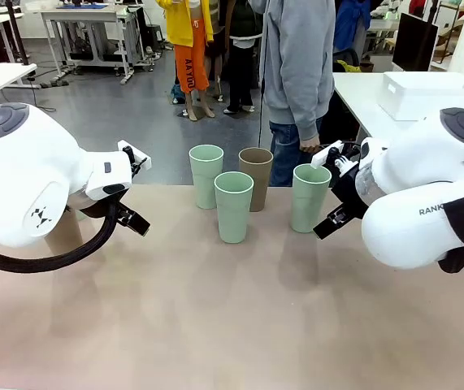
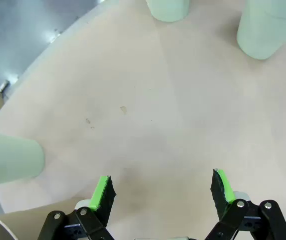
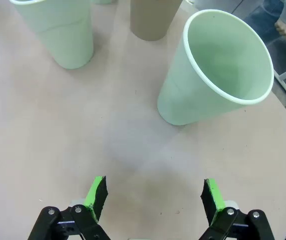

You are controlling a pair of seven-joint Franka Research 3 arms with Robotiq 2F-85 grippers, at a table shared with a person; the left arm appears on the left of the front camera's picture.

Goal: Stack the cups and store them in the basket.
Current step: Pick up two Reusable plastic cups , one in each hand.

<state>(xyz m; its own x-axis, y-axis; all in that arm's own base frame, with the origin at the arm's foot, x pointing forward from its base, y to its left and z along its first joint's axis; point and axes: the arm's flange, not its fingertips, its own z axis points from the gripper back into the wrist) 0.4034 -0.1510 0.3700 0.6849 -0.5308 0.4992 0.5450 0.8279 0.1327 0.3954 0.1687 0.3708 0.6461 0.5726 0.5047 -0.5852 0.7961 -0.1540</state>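
The cups [image 1: 234, 207] stand unstacked; left gripper [image 2: 160, 187] and right gripper [image 3: 154, 195] are wide and empty, so grabbing one likely comes next.

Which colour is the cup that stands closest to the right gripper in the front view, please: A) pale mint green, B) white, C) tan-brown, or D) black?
A: the mint green cup stands upright right beside the right gripper, whereas the tan-brown cup is farther off, toward the middle of the group.
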